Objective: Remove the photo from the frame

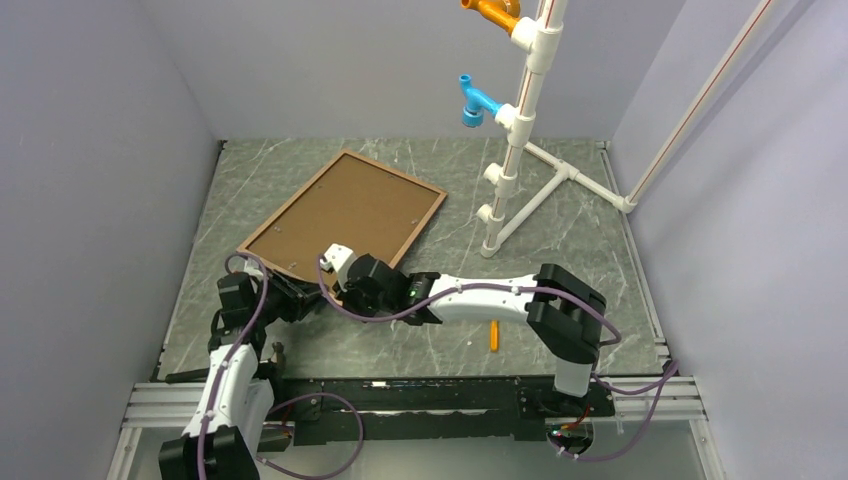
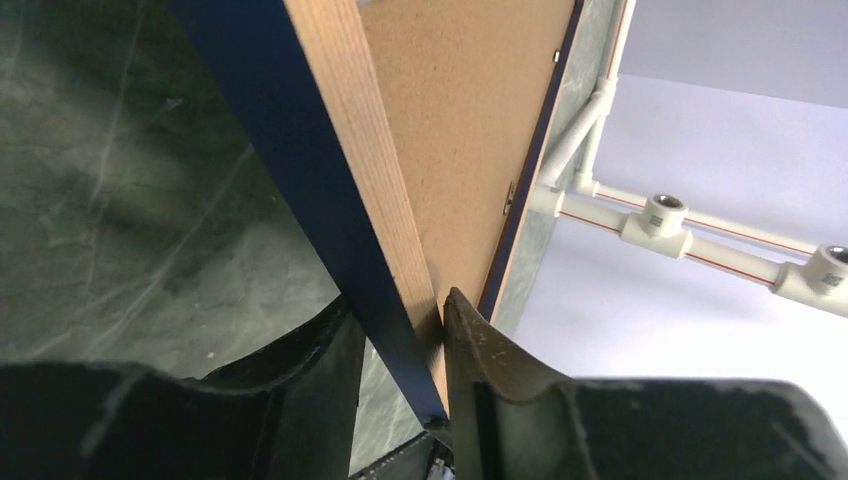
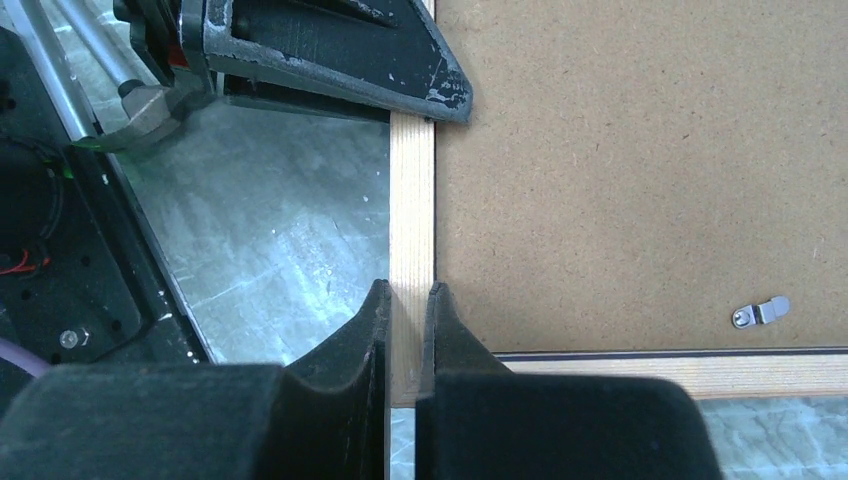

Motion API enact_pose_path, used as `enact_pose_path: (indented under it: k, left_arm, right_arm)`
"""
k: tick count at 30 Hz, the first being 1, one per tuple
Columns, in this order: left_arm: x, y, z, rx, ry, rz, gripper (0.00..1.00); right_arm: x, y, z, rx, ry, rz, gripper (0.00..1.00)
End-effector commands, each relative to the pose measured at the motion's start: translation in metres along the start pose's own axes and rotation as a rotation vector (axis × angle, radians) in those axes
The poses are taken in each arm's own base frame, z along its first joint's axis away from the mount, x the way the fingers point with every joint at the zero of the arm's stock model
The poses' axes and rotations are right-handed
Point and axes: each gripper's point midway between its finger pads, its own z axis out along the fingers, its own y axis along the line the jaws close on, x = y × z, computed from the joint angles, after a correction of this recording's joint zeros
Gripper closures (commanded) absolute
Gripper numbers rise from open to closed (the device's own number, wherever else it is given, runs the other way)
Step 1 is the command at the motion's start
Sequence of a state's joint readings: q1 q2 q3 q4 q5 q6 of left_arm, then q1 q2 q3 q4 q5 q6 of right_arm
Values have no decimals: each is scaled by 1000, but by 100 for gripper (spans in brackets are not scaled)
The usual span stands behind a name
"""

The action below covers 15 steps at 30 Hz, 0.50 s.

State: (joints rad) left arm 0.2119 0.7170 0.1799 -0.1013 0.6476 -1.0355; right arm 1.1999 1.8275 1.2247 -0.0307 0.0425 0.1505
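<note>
The grey-green marble table [image 1: 400, 350] stands between pale walls [image 1: 100, 150]. The frame [image 3: 411, 220] lies there, brown back up; the left gripper [image 2: 400, 305] has a finger on each side of its near rail, clamped or not, and the right gripper pinches it.

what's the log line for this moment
frame back up | left gripper astride near rail, clamped or not unclear | right gripper shut on same rail | backing board in place

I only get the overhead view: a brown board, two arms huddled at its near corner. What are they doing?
Observer: The right gripper is pinched on the frame, on its pale wooden rail beside a corner.
Visitor: And the left one?
Observer: The left gripper has a finger on each side of that rail; clamped or not, I can't tell.
Visitor: What keeps the board in?
Observer: Several small metal clips show on the backing board.
</note>
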Motion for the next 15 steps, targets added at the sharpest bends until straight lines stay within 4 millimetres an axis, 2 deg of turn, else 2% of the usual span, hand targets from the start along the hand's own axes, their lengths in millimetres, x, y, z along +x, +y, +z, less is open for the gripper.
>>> enact_pose_path:
  k: [1, 3, 5, 6, 8, 11, 14, 15]
  left_arm:
    - [-12, -36, -7, 91, -21, 108, 68]
    - [-14, -40, -12, 82, -34, 127, 73]
    - [-16, -43, -16, 71, -50, 146, 78]
    - [-17, -45, -19, 64, -57, 152, 84]
    - [-20, -49, -24, 40, -70, 164, 97]
    - [-23, -53, -34, -20, -83, 182, 100]
    - [-27, -63, -47, -62, -102, 207, 100]
    - [-28, -65, -50, -79, -103, 210, 100]
  right_arm:
    - [-57, 12, -24, -51, -156, 25, 100]
    - [-58, 11, -27, -46, -150, 12, 100]
    - [-57, 9, -30, -34, -139, 2, 87]
    - [-57, 7, -32, -29, -135, -6, 80]
    - [-64, 4, -40, -12, -137, -23, 62]
    - [-75, -6, -61, 42, -161, -68, 27]
    - [-78, -24, -86, 122, -187, -165, 6]
    - [-80, -29, -95, 148, -198, -179, 4]
